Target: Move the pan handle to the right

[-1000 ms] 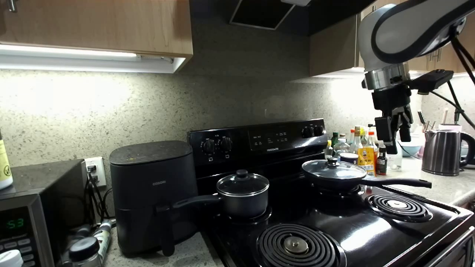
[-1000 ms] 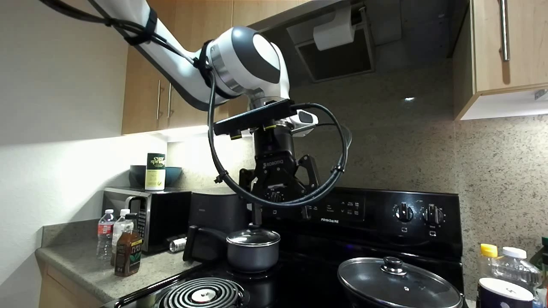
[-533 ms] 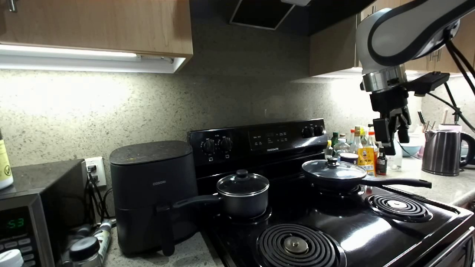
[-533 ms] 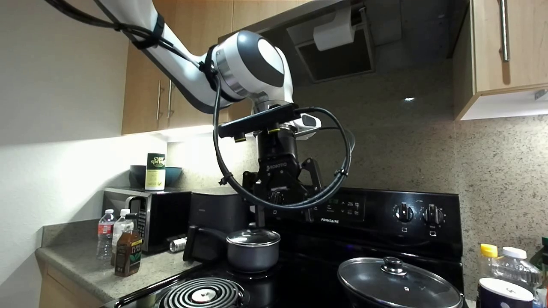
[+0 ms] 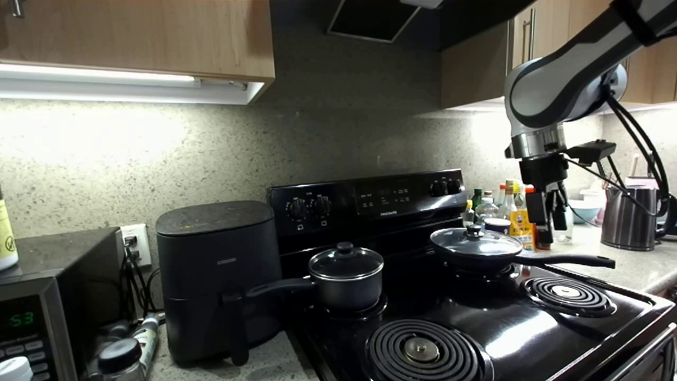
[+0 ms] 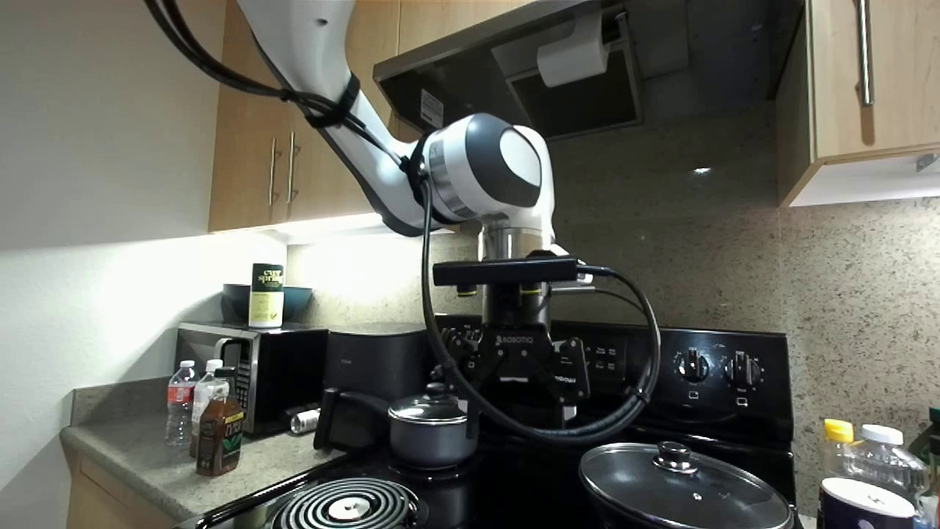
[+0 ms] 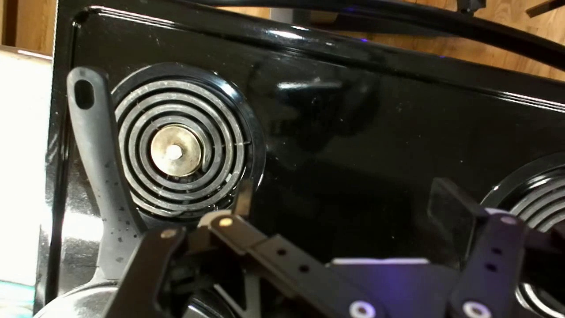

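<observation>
Light wood cabinets [image 5: 132, 37] hang in both exterior views I watch, a lamp [image 5: 95, 74] glowing beneath one, speckled backsplash [image 5: 90, 164], pale wall [image 6: 95, 184], wood-toned floor [image 7: 505, 12].

In an exterior view we see the frying pan [image 5: 473, 260] right of centre, at the back of the stove [image 5: 476, 307], the pan handle [image 5: 571, 259] reaching toward the right edge of the frame. Left of the frying pan we have the saucepan [image 5: 346, 288], the saucepan handle [image 5: 283, 286] overlapping the air fryer [image 5: 217, 275]. The microwave [image 5: 69, 275] sits at lower left, the kettle [image 5: 628, 230] at far right. In an exterior view, a canister [image 6: 266, 295] stands on the microwave. In the wrist view we find the pan handle at left, just beside a coil burner [image 7: 175, 150], and the gripper [image 7: 347, 198] along the bottom.
</observation>
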Robot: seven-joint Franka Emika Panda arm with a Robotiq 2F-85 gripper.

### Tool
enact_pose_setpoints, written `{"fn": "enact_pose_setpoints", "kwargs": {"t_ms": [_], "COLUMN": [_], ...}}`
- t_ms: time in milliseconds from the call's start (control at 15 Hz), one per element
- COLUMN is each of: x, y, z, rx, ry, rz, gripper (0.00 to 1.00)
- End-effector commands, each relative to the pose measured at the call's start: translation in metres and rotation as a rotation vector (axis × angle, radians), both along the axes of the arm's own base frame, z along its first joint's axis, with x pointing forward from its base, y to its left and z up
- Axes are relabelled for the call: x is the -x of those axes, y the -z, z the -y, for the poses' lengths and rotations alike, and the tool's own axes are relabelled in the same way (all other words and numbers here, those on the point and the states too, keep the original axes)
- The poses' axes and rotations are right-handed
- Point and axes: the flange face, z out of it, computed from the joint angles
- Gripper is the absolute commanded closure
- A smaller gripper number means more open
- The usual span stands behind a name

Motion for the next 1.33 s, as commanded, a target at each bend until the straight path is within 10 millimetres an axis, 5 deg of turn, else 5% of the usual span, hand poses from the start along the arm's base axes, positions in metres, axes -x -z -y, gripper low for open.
{"fn": "enact_pose_setpoints", "kwargs": {"t_ms": [0, 800, 1267], "x": [-0.016, -0.016, -0.014], "y": [0.02, 0.027, 0.069], "z": [0.014, 0.013, 0.044], "rx": [-0.022, -0.004, -0.164], "ry": [-0.009, 0.009, 0.183], "rz": [-0.05, -0.07, -0.102], "gripper": [0.0, 0.0, 0.0]}}
